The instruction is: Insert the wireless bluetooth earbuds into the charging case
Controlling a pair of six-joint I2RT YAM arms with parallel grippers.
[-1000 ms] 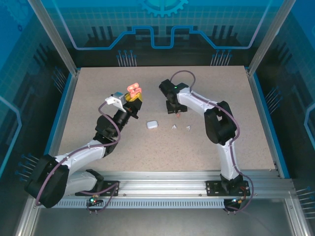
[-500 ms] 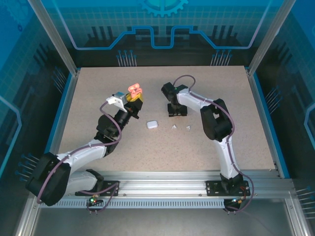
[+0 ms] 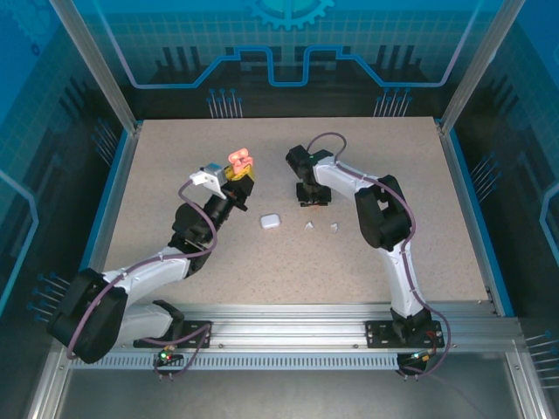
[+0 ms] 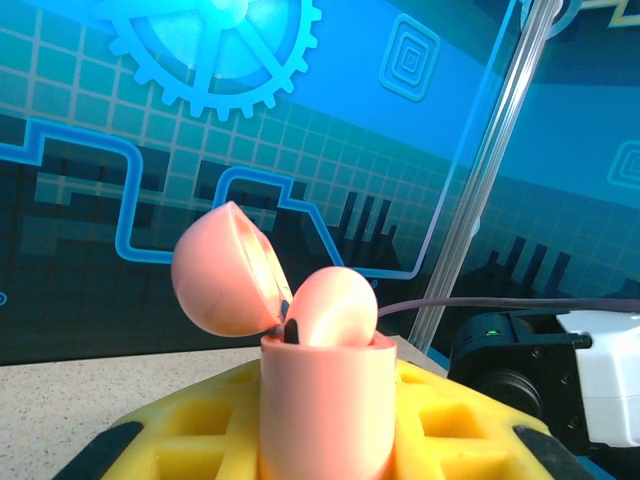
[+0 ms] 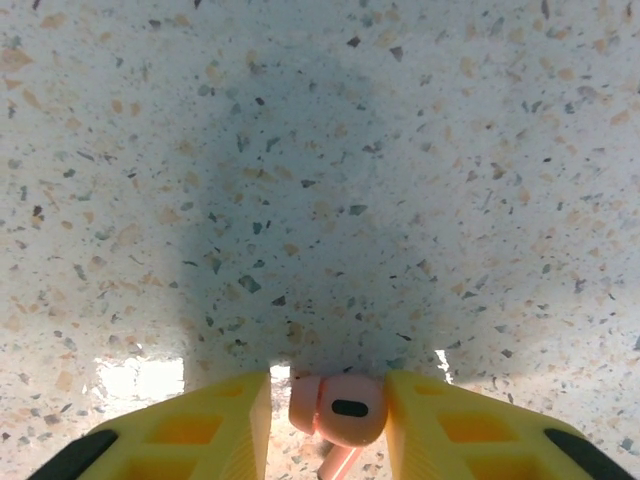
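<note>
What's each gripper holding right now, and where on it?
Left gripper: pink charging case, clamped by its lower body, lid open. Right gripper: pink earbud sits between its fingers on the table; firm grip cannot be told.

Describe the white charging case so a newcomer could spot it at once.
On the speckled table, look near its middle. The white charging case lies there, left of two tiny white earbuds. It is larger and rounder than them, while the pink case is held above the table.
</note>
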